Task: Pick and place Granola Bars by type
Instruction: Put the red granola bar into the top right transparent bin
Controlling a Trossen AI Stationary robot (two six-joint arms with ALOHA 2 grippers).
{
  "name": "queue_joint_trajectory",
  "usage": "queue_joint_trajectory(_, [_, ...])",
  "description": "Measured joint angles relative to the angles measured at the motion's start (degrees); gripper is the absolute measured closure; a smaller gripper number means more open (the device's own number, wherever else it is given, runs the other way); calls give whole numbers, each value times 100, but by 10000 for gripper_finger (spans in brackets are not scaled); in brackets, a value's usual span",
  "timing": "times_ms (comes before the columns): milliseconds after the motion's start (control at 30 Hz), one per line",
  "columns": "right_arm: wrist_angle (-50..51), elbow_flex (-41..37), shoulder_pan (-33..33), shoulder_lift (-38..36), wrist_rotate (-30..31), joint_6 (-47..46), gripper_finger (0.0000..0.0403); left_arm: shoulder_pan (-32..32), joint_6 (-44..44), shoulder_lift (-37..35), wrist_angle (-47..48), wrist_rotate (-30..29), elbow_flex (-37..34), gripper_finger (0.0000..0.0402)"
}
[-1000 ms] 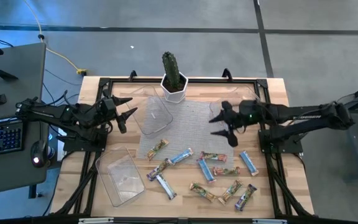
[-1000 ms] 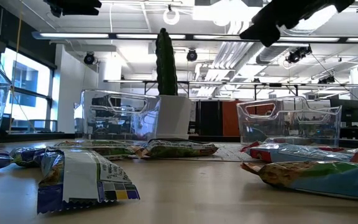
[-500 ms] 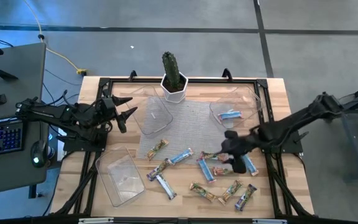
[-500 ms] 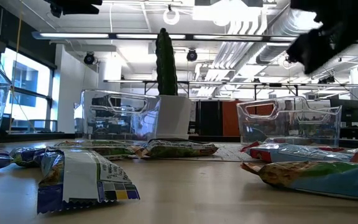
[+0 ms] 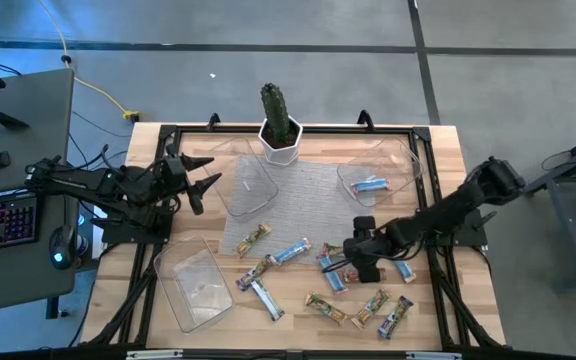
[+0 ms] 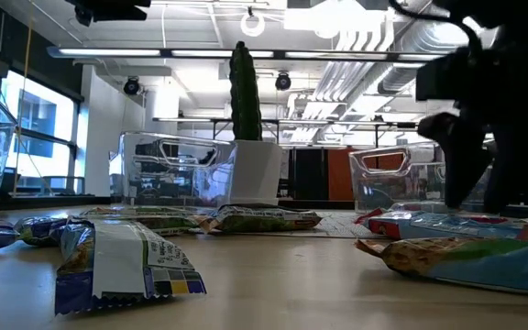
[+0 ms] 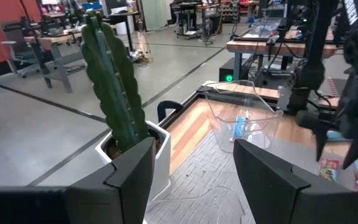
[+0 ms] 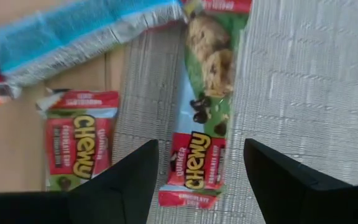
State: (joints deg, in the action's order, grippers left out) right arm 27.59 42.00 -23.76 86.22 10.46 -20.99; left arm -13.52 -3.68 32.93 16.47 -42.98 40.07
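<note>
Several granola bars lie flat and scattered on the near half of the table, among them a blue-and-white one (image 5: 291, 250) and a purple one (image 5: 258, 270). My right gripper (image 5: 336, 264) points down, open, over a green-and-red bar (image 8: 199, 118) that lies on the grey mat's near edge, one finger standing on each side of it. A second bar of that kind (image 8: 79, 146) lies beside it on the wood. One blue bar (image 5: 369, 185) lies in the far right clear tub (image 5: 408, 165). My left gripper (image 5: 206, 180) waits open, raised at the table's left.
A cactus in a white pot (image 5: 280, 128) stands at the far middle. Two more clear tubs are on the table: one (image 5: 246, 182) by the mat's far left, one (image 5: 193, 288) near the left front. The grey mat (image 5: 303, 195) covers the middle.
My right gripper has swung from above the far right tub toward the table's near edge and come down, tipping from nearly level to pointing steeply down over the bars. The blue bar stays lying in that tub.
</note>
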Motion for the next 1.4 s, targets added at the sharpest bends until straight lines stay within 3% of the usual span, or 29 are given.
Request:
queue_joint_trajectory(333, [-99, 33, 52, 543, -218, -9, 188, 0, 17, 0, 2, 46, 0, 189])
queue_joint_trajectory(667, [-157, 20, 49, 537, -272, -241, 286, 0, 15, 0, 15, 50, 0, 189])
queue_joint_trajectory(867, [-43, 123, 55, 447, -338, -446, 307, 0, 15, 0, 17, 50, 0, 189])
queue_joint_trajectory(1067, [994, 938, 52, 102, -41, -91, 295, 0, 15, 1, 15, 50, 0, 189])
queue_joint_trajectory(1400, [4090, 2537, 269, -410, 1630, -239, 303, 0, 15, 1, 11, 51, 0, 189])
